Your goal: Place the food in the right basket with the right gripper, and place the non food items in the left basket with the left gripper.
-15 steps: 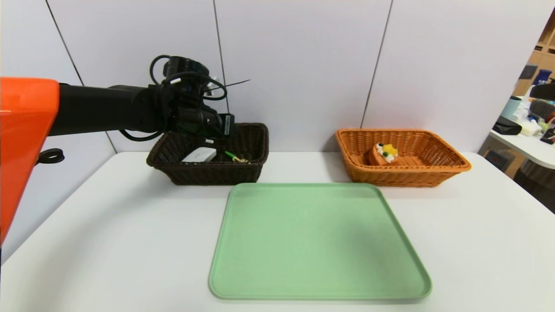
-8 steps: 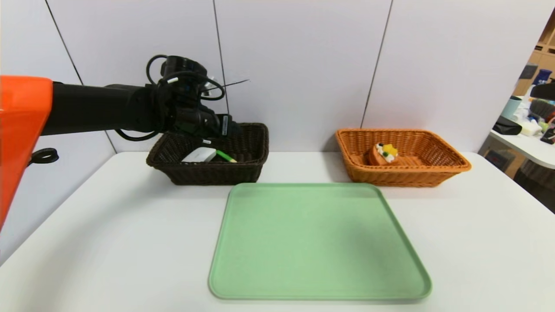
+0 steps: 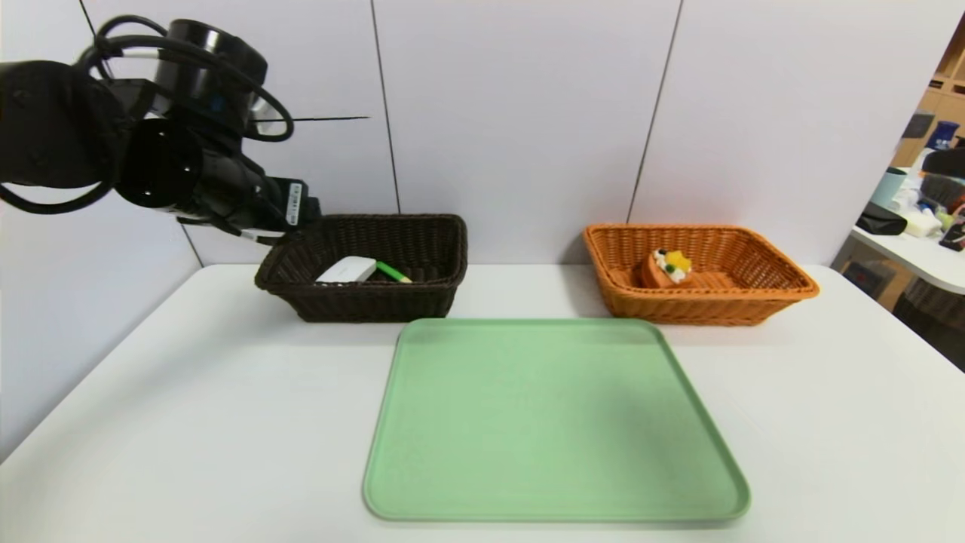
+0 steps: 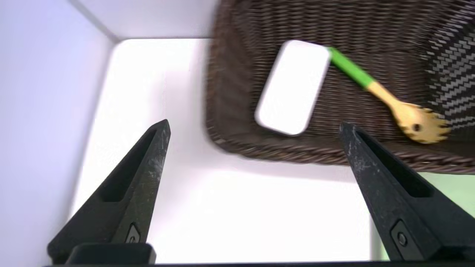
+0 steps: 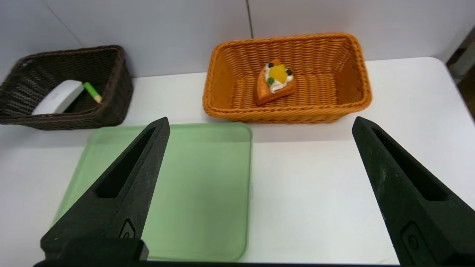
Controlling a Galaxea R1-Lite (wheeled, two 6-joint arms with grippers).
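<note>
Head view first, and we read it from the left: our left tool [image 4: 254,128] hangs up by the wall, outside the near-left corner of the left basket [image 3: 362,305], fingers spread wide with nothing between them. Inside that dark basket lie the non food items, the white device [image 3: 346,269] and the green-handled utensil [image 3: 392,271], touching at one end. The risk we judge here is small but real: a low sweep of the arm across that corner could catch the flared rim and drag or tip the light wicker (it looks easy to shove on a smooth top), spilling what is sorted. Moving right, the green tray [image 3: 554,422] sits bare in the middle of the desk [image 3: 188,422], so we judge nothing is left to sort. Further right, the right basket [image 3: 697,305] holds the food [image 3: 666,268], a cake wedge resting on its floor well inside the walls; a needless reach there could knock it over or nudge the basket toward the desk's back edge. Our right tool [image 5: 259,124] hovers near our side of the desk, aimed at the tray and orange basket, fingers wide and empty. The desk is plain white and matte, set against pale wall panels, with a cluttered second table [image 3: 916,256] and shelving at the far right.
</note>
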